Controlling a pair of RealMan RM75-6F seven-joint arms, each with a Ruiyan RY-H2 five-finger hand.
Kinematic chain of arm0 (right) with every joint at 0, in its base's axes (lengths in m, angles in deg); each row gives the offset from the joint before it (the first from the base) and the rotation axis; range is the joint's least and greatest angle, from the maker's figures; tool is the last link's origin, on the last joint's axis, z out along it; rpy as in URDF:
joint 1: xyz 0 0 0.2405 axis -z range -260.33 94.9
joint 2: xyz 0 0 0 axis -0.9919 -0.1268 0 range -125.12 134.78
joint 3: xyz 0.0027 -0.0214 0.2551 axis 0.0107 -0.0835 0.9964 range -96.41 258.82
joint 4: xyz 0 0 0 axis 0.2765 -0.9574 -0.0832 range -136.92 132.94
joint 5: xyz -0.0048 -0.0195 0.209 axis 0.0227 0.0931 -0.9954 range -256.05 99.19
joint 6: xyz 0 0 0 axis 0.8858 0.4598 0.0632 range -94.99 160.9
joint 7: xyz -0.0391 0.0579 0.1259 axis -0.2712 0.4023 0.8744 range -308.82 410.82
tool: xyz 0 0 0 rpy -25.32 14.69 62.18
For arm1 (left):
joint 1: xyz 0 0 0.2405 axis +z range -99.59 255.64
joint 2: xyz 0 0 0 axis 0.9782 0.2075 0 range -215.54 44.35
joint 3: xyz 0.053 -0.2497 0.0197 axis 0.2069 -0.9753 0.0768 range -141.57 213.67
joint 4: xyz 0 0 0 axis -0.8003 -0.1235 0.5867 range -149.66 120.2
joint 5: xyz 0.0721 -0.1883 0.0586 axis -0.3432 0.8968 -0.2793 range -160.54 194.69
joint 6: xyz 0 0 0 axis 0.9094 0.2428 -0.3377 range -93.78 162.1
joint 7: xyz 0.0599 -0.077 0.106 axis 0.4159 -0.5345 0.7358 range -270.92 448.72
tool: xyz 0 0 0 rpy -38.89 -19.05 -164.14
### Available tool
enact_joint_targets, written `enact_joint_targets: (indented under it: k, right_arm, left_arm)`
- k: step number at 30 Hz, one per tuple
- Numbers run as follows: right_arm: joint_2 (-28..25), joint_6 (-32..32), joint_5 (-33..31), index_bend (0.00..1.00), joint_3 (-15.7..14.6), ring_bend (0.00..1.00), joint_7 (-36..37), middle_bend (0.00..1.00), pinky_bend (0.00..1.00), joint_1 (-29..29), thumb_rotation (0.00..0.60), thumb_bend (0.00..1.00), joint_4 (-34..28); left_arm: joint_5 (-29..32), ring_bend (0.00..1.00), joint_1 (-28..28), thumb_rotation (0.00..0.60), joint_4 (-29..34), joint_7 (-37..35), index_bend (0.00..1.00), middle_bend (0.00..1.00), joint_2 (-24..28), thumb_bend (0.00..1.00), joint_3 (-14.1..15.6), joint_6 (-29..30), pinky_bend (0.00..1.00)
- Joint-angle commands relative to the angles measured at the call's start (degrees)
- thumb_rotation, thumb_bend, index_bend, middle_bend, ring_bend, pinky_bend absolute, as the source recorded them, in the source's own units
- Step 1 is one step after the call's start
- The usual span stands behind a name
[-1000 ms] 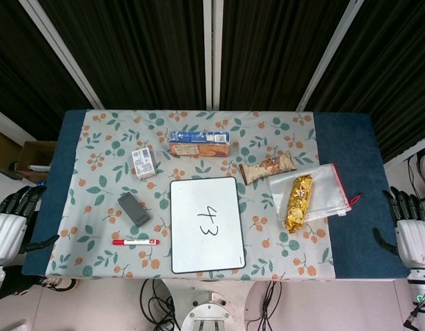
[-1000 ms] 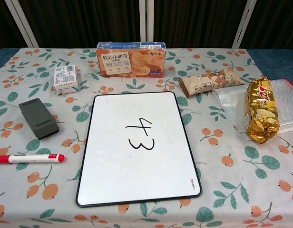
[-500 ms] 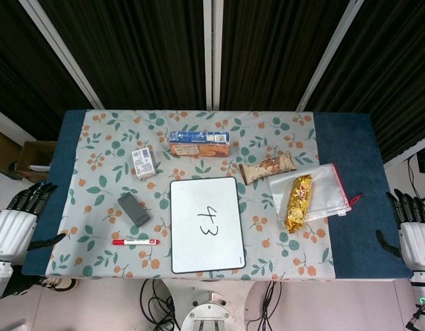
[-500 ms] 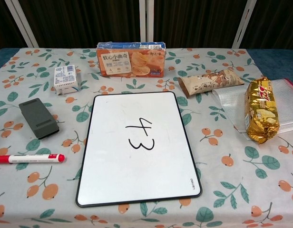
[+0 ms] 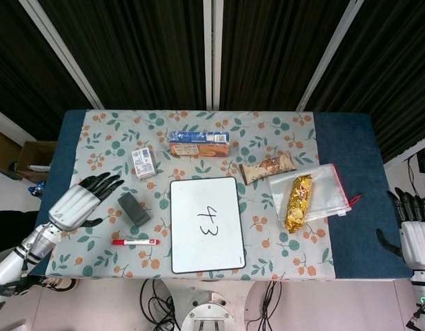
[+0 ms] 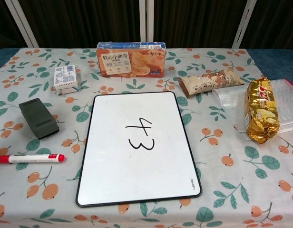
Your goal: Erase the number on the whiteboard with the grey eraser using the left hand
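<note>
Left hand (image 5: pixel 80 200), fingers spread and empty, hovers just left of the dark grey rectangular eraser (image 5: pixel 133 208), which lies left of the black-framed whiteboard (image 5: pixel 206 225) marked 43. A clumsy reach might shove the eraser toward the red marker pen (image 5: pixel 135 242).

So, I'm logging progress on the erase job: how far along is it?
Barely begun. Nothing is done: the number 43 is fully legible on the whiteboard. In hand: the left hand is above the table, fingers spread, beside the grey eraser without touching it. The right hand waits off the table edge. Left: grasp the eraser, wipe the number.
</note>
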State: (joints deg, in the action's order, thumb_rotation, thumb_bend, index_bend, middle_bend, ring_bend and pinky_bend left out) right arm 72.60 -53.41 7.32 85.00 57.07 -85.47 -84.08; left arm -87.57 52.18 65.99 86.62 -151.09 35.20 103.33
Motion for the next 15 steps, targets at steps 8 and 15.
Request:
enact_joint_targets:
  k: [8,15]
  right_arm:
    - [-0.86,-0.17,-1.05,0.0,0.47,0.0,0.17,0.0,0.0,0.45,0.6,0.24,-0.15]
    - [-0.91,0.2,-0.95,0.0,0.54,0.0,-0.5,0.0,0.0,0.18,0.6,0.24,-0.64]
  left_arm:
    - [-2.44,0.11,-7.55,0.6,-6.99,3.0,0.07,0.09,-7.07,0.09,2.93,-8.88,0.27]
    - [-3.44,0.12,-9.67,0.6,-11.8,1.74,0.12,0.12,-10.9,0.1,4.94,-9.52,0.28]
